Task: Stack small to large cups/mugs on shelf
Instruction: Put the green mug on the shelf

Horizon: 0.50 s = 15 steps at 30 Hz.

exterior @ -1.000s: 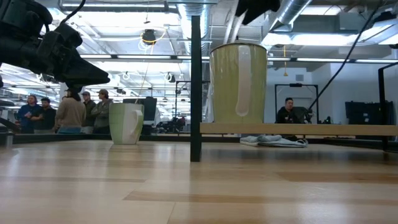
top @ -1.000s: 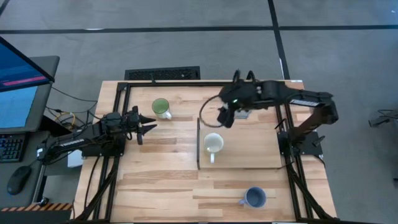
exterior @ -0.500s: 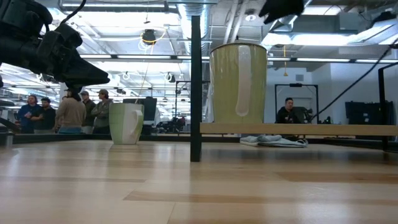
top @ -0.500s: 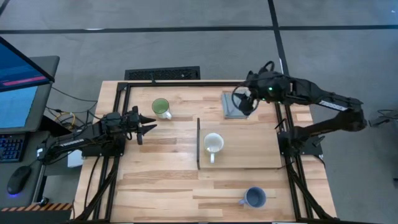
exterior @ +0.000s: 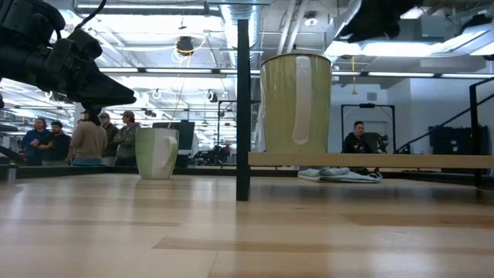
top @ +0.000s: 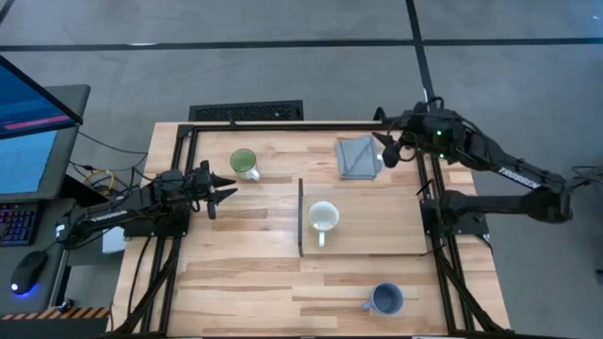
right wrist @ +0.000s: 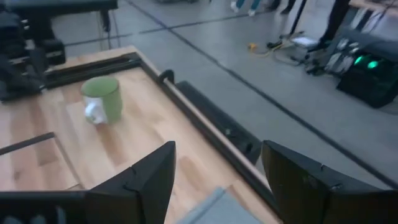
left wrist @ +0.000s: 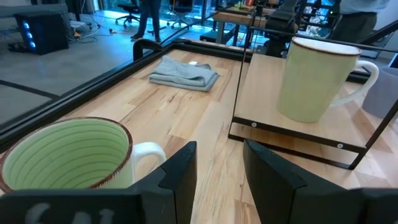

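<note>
The cream-white mug (top: 323, 217) stands upright on its base on the shelf (top: 386, 226), a light-wood board with a dark strip on its left edge. The white mug with green inside (top: 244, 162) stands on the tabletop at the far left. The blue-grey mug (top: 385, 299) stands by the near edge. My left gripper (top: 226, 188) hovers open beside the green mug (left wrist: 65, 155), empty. My right gripper (top: 388, 153) hangs open and empty high over the table's far right corner, next to the cloth; the right wrist view shows its fingers (right wrist: 149, 180) spread wide.
A folded grey cloth (top: 356, 156) lies on the tabletop beyond the shelf's far edge. Black frame rails (top: 283, 124) run around the table. In the low view, people (exterior: 85, 139) stand in the room behind. Bare wood lies between the shelf and the left arm.
My right gripper has drawn back from above the shelf's far left corner toward the table's far right corner, staying open and empty and levelling out. The grey cloth, hidden under the arm before, now shows. The mugs and my left arm have kept still.
</note>
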Each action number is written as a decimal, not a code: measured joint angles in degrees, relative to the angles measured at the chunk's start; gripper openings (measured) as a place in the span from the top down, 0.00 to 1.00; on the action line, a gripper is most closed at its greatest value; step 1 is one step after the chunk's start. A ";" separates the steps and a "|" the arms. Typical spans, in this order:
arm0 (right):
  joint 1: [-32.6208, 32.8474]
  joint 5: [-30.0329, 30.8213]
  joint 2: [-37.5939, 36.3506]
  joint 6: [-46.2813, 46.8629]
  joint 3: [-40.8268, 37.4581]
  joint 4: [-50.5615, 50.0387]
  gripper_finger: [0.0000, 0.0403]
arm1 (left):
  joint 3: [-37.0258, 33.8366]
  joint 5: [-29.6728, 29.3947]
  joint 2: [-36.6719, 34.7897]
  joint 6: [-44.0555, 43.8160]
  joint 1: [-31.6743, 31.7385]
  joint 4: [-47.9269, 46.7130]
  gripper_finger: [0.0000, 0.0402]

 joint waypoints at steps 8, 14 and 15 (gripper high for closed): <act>-7.09 -7.11 -6.95 -2.42 -11.57 10.93 0.35 | 0.00 -5.40 0.00 3.32 0.00 0.11 0.70; -11.59 -8.56 -11.70 -2.40 -19.94 16.25 0.35 | 0.02 -10.23 0.00 3.34 0.00 0.15 0.70; -12.17 -9.30 -12.45 -2.40 -21.33 17.53 0.35 | 0.02 -10.27 0.00 3.28 0.00 0.15 0.70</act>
